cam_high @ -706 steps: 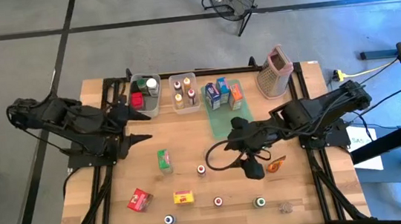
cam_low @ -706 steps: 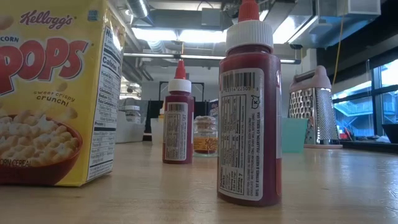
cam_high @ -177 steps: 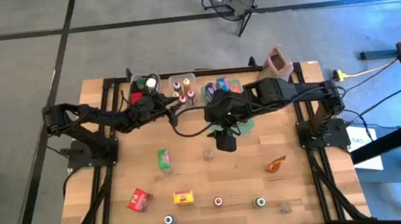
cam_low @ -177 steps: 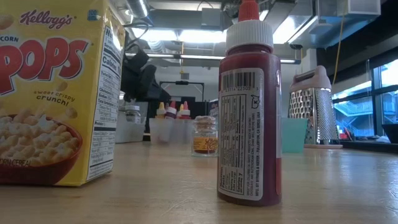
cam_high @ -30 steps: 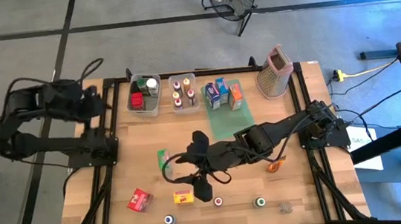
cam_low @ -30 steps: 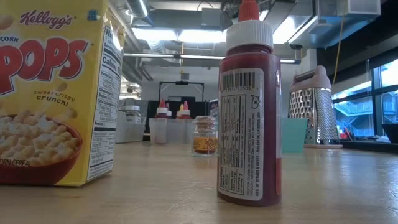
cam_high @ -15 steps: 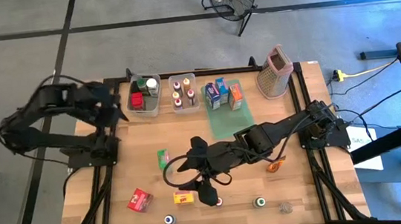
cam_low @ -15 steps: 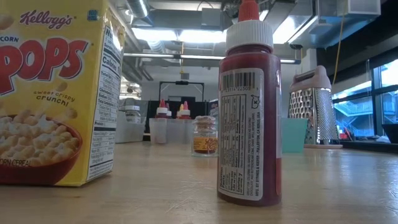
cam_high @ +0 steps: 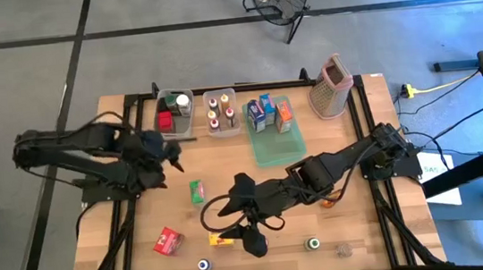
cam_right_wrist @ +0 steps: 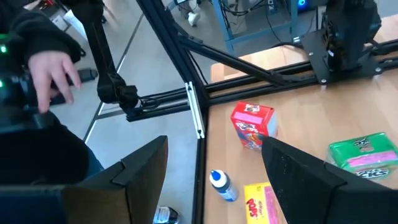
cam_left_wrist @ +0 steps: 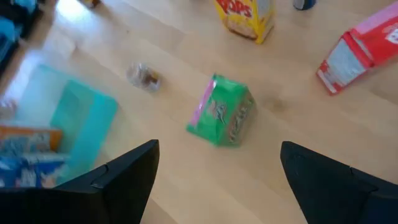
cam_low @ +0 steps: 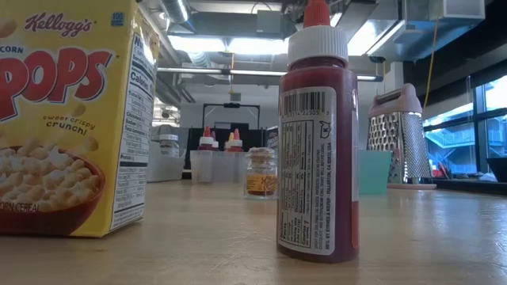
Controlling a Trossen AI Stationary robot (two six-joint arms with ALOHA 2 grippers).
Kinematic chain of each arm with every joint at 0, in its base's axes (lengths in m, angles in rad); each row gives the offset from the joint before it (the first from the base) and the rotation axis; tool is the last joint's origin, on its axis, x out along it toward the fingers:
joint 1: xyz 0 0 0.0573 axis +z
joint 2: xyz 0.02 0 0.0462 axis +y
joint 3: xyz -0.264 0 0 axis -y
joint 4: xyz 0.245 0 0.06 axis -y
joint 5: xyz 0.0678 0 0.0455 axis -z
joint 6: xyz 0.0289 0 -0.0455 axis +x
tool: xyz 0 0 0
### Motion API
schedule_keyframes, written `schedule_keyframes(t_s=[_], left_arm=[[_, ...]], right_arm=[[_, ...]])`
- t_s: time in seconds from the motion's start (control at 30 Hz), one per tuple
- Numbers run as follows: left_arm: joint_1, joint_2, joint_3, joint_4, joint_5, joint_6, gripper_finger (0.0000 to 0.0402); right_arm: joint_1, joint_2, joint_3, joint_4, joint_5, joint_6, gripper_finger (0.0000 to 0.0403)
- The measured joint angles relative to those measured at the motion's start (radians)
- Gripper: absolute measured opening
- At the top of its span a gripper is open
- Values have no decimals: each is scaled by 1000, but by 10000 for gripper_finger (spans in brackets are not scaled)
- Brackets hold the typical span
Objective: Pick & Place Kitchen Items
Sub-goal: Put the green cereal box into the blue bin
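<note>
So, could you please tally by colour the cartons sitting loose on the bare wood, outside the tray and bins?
Green carton: 1
Red carton: 1
Yellow carton: 1
Total: 3

Red carton (cam_right_wrist: 252, 124), green packet (cam_right_wrist: 364, 152), yellow carton (cam_right_wrist: 263, 203), blue-capped bottle (cam_right_wrist: 222, 185), person's hand (cam_right_wrist: 53, 71) beyond table (cam_right_wrist: 298, 112).

We see a wooden table (cam_high: 359, 230). At its twelve o'clock edge sit two clear bins (cam_high: 175, 115), a flat green tray (cam_high: 274, 149) and a box grater (cam_high: 329, 86). Toward centre lies a green packet (cam_high: 197, 191); toward six o'clock, a red carton (cam_high: 168, 241), a yellow carton (cam_high: 219, 240), a blue-capped bottle (cam_high: 203, 265) and a green-capped jar (cam_high: 311, 244).
</note>
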Motion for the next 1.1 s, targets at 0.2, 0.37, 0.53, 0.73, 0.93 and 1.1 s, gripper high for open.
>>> schedule_keyframes(t_s=[0.2, 0.37, 0.53, 0.73, 0.93, 1.1], left_arm=[[-107, 92, -33, 46, -158, 27, 331], [-131, 190, -33, 39, -187, 35, 331], [-132, 273, -33, 35, -198, 79, 331], [-162, 321, -33, 64, -267, 87, 331], [-193, 321, -32, 125, -257, 149, 331], [-201, 342, -32, 130, -219, 173, 331]], right_arm=[[6, 0, 0, 0, 0, 14, 263], [6, 0, 0, 0, 0, 15, 263], [7, 0, 0, 0, -1, 15, 263], [7, 0, 0, -5, -16, 15, 263], [7, 0, 0, -20, -16, 15, 263], [6, 0, 0, -23, -19, 14, 263]])
